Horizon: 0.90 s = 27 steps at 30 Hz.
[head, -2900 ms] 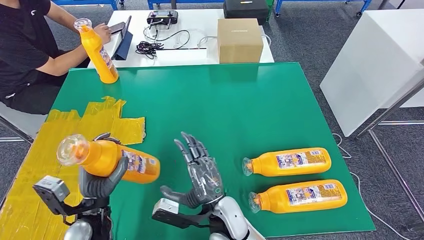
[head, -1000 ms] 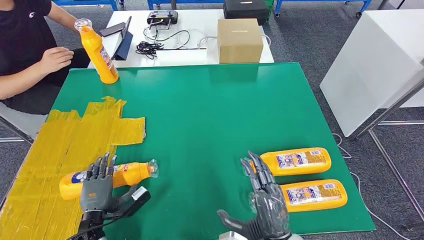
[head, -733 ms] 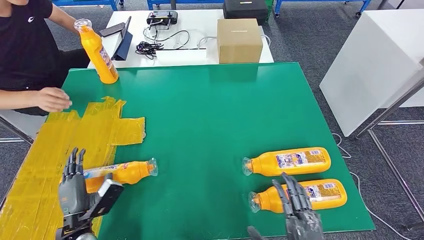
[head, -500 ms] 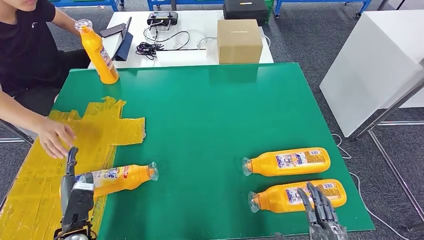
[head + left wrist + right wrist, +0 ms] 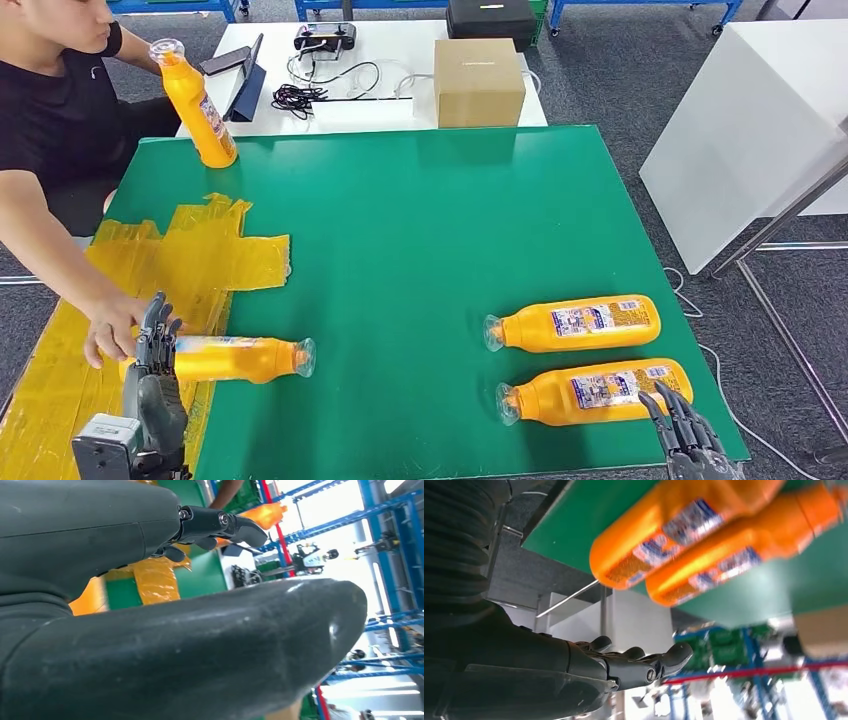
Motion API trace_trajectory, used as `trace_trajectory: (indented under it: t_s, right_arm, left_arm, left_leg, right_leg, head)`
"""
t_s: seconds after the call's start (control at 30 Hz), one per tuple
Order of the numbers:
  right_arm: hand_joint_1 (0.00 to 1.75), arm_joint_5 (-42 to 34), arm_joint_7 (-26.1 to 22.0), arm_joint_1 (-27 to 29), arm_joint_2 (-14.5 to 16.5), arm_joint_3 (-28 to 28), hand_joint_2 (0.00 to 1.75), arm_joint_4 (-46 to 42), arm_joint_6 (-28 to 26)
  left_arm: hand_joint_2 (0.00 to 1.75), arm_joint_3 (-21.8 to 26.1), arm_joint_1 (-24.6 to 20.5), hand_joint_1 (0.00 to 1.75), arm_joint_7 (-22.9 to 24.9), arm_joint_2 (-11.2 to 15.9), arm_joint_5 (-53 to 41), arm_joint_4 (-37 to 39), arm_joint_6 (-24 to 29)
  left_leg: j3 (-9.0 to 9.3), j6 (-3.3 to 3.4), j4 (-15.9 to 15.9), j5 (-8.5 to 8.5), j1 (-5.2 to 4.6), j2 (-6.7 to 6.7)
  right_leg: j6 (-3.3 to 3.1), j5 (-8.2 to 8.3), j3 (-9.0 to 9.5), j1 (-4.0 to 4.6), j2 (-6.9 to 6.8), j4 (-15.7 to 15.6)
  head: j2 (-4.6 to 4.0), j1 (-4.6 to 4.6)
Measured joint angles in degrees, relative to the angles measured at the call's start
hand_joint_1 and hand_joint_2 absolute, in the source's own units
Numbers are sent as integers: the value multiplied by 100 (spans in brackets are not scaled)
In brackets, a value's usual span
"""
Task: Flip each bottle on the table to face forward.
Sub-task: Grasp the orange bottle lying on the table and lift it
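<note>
An orange bottle [image 5: 238,358] lies on its side at the near left of the green table [image 5: 430,220], partly on the yellow tape patch [image 5: 120,290], cap toward the right. A person's hand [image 5: 108,330] touches its base end. My left hand [image 5: 152,385] hovers just in front of it, fingers straight and apart, holding nothing. Two more orange bottles [image 5: 580,322] [image 5: 600,390] lie side by side at the near right, also seen from the right wrist [image 5: 684,525] [image 5: 744,555]. My right hand [image 5: 685,440] is low at the table's near right corner, open and empty. A fourth bottle [image 5: 195,100] stands upright at the far left.
A person in a black shirt [image 5: 60,110] sits at the table's left side, arm reaching in. Behind the green table, a white table holds a cardboard box [image 5: 478,80], cables [image 5: 300,95] and a tablet [image 5: 240,70]. A white cabinet [image 5: 750,130] stands to the right.
My left hand laid down the bottle it held and drew back. My right hand sank toward the near right corner. The person's hand reached in and now touches the left bottle, which turned.
</note>
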Motion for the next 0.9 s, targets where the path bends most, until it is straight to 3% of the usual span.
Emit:
trace_trajectory:
  t_s: [0.1, 0.2, 0.3, 0.4, 0.57, 0.9]
  right_arm:
    - [0, -26, -1221, 35, 796, -944, 175, -1, 1120]
    - [0, 227, -2434, -147, 1781, -2050, 175, -1, 2202]
    - [0, 626, -3198, -412, 2625, -3042, 175, -1, 2876]
    - [0, 1023, -3693, -727, 3226, -3828, 175, 10, 3376]
    - [0, 1414, -4118, -1182, 3780, -4813, 175, 64, 3746]
    - [0, 1920, -4674, -1763, 4199, -5720, 175, 101, 4058]
  left_arm:
    - [0, -64, 60, 0, 6, -1, 61, -122, -17]
    - [0, -81, 92, 0, 37, -1, 94, -164, -53]
    - [0, -89, 101, 0, 54, -1, 121, -183, -103]
    - [0, -106, 99, 0, 74, 0, 166, -189, -159]
    - [0, -132, 91, 0, 120, 3, 209, -189, -214]
    - [0, -134, 89, 0, 187, 20, 317, -189, -284]
  left_leg:
    - [1, 0, -1, 0, 2, 1]
    - [3, -1, -2, 0, 4, 1]
    - [4, -1, -3, 1, 6, 2]
    - [6, -1, -3, 1, 5, 3]
    - [5, 0, -1, 1, -1, 3]
    - [4, 0, -1, 1, 0, 4]
  right_leg:
    - [0, 0, 2, 4, 0, 0]
    - [0, 0, 4, 6, 0, 0]
    - [-1, 0, 5, 6, 1, 1]
    - [-1, 0, 6, 5, 2, 1]
    - [0, 0, 7, 0, 1, 1]
    - [0, 0, 9, 2, 2, 1]
  head:
    - [0, -1]
    - [0, -1]
    - [0, 0]
    - [0, -1]
    - [0, 1]
    - [0, 0]
